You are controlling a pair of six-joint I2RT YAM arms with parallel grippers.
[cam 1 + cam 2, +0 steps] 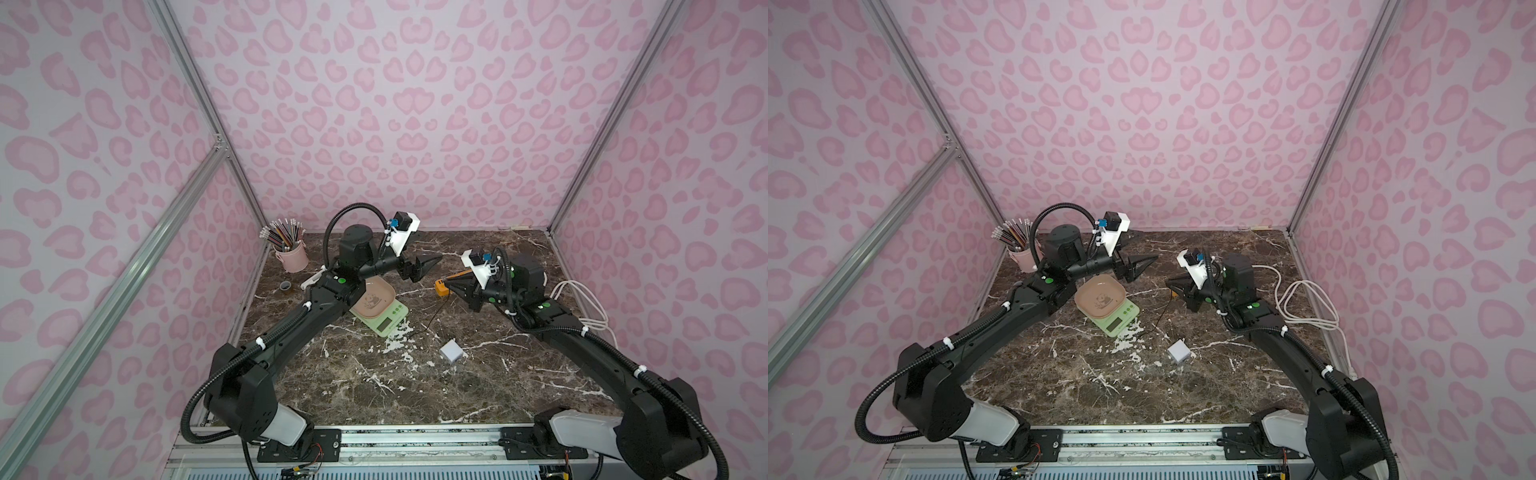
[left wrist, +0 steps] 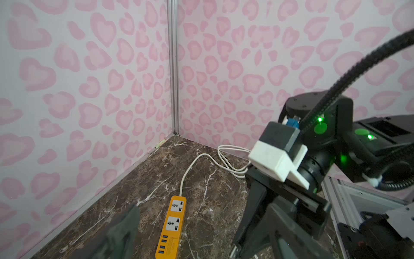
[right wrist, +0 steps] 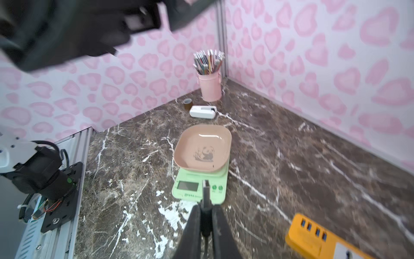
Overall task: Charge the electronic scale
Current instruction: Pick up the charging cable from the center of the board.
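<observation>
pale green electronic scale, with its beige panda tray on top, stands left of centre on the marble table, display toward the robot bases. right gripper is clamped on a black cable plug, held in the air near the orange power strip. left gripper hangs raised beyond the scale, fingers apart and empty. white charger cube lies apart from the scale.

Inside a staged robotics test booth: pink heart-print wall panels on silver aluminium framing enclose a dark marble-look tabletop.
</observation>
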